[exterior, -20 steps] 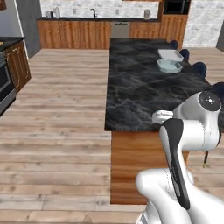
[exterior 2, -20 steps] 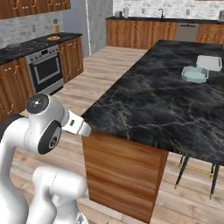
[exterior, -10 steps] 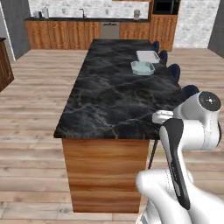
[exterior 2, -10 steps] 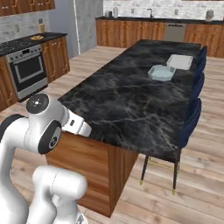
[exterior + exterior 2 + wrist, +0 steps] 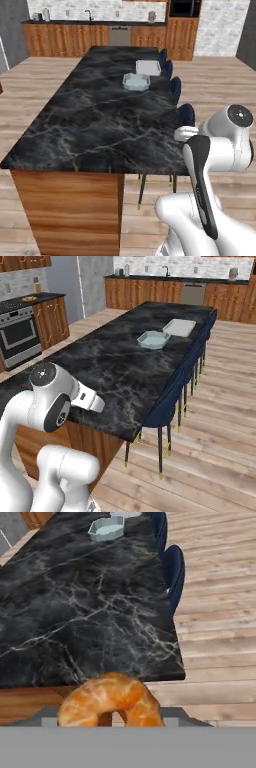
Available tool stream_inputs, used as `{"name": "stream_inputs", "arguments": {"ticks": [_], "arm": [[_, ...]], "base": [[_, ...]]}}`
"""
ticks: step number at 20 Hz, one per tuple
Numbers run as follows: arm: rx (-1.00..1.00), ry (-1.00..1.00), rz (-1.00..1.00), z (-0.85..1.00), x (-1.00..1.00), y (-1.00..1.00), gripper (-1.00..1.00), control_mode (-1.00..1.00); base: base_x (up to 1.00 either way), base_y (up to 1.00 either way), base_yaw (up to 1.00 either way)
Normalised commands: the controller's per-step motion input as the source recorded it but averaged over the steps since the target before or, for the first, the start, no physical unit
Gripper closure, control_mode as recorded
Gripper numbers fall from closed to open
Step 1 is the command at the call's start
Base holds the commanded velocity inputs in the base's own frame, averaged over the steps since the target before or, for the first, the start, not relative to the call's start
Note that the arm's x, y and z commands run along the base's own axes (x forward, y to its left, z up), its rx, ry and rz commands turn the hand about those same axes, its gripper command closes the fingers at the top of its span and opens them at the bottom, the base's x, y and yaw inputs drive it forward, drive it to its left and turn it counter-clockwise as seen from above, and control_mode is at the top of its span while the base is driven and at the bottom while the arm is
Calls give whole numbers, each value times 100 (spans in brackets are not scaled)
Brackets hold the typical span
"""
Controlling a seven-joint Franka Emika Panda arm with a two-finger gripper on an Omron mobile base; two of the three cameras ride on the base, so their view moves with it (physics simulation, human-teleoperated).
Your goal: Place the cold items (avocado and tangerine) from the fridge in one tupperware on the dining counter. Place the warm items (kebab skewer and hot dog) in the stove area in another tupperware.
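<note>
An orange tangerine [image 5: 110, 698] sits at the bottom of the hand view, held in my gripper [image 5: 109, 718], whose fingertips it mostly hides. The gripper hovers just off the near end of the dark marble dining counter [image 5: 75, 612]. Far along that counter stand a pale blue-green tupperware [image 5: 136, 81] [image 5: 153, 339] [image 5: 106, 528] and, just beyond it, a flat white tupperware [image 5: 148, 67] [image 5: 180, 327]. Both look empty. The avocado, kebab skewer and hot dog are out of view.
Dark blue stools [image 5: 186, 114] [image 5: 170, 401] line the counter's right side. A steel stove [image 5: 17, 336] stands between wooden cabinets at the far left. Wooden cabinets with a sink [image 5: 90, 35] run along the back wall. Open wood floor [image 5: 220, 421] lies to the right.
The whole picture has shifted, so the base has driven and turned. The counter now lies straight ahead with its near end close to me; the arm's pose looks the same.
</note>
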Motion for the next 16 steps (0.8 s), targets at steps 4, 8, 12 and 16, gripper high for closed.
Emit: {"name": "stream_inputs", "arguments": {"ticks": [4, 8, 12, 16], "arm": [[0, 0, 0, 0, 0, 0, 100, 100], [0, 0, 0, 0, 0, 0, 100, 100], [0, 0, 0, 0, 0, 0, 100, 100], [0, 0, 0, 0, 0, 0, 100, 100]], "base": [[29, -100, 12], [24, -100, 16], [32, -100, 22], [48, -100, 32]]}}
